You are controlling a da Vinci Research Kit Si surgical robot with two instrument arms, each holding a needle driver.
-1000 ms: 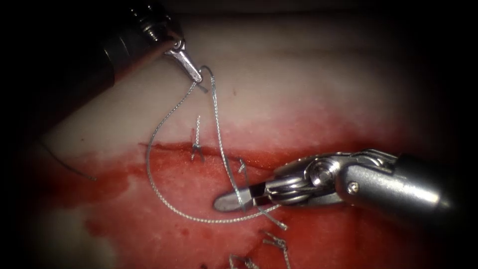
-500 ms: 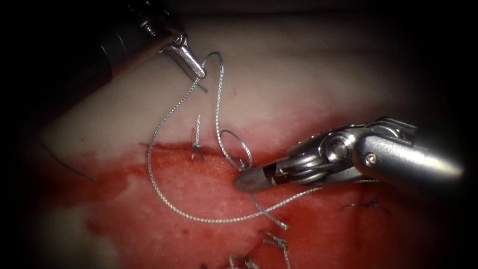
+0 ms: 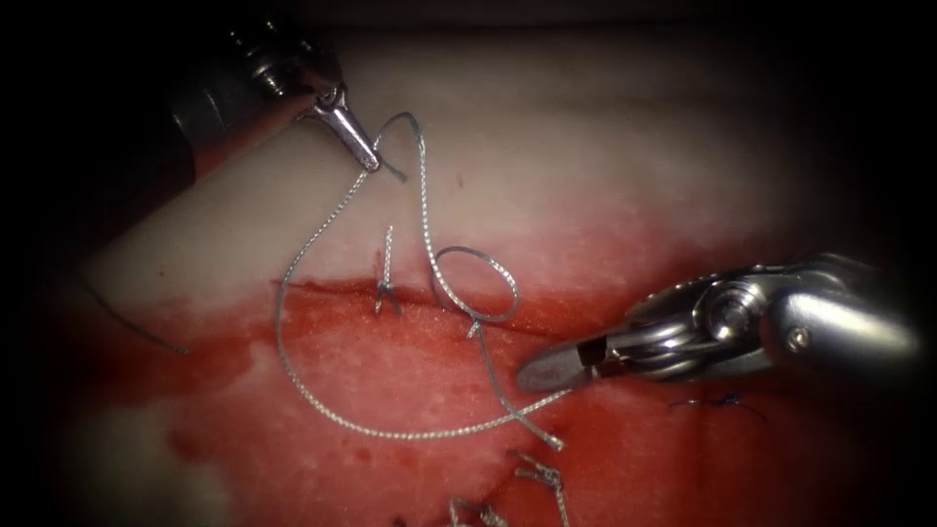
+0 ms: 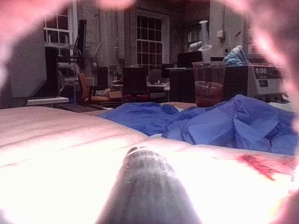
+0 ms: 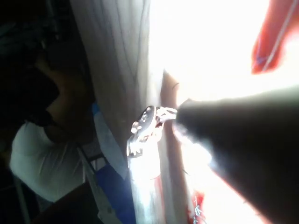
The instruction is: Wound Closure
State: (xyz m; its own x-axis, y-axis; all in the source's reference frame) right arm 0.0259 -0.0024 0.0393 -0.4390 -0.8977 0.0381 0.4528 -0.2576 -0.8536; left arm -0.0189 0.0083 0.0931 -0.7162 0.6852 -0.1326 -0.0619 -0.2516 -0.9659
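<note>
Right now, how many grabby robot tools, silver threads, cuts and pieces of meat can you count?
End effectors: 2, the left end effector and the right end effector, each shut on the thread
Silver thread: 1, with one loop in it
Cut: 1
Tissue: 1
Total: 5

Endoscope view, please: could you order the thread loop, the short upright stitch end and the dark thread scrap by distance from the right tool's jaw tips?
From the right tool:
1. Thread loop, just to its upper left at the cut.
2. Short upright stitch end, farther left, crossing the cut.
3. Dark thread scrap, far left on the tissue.
</note>
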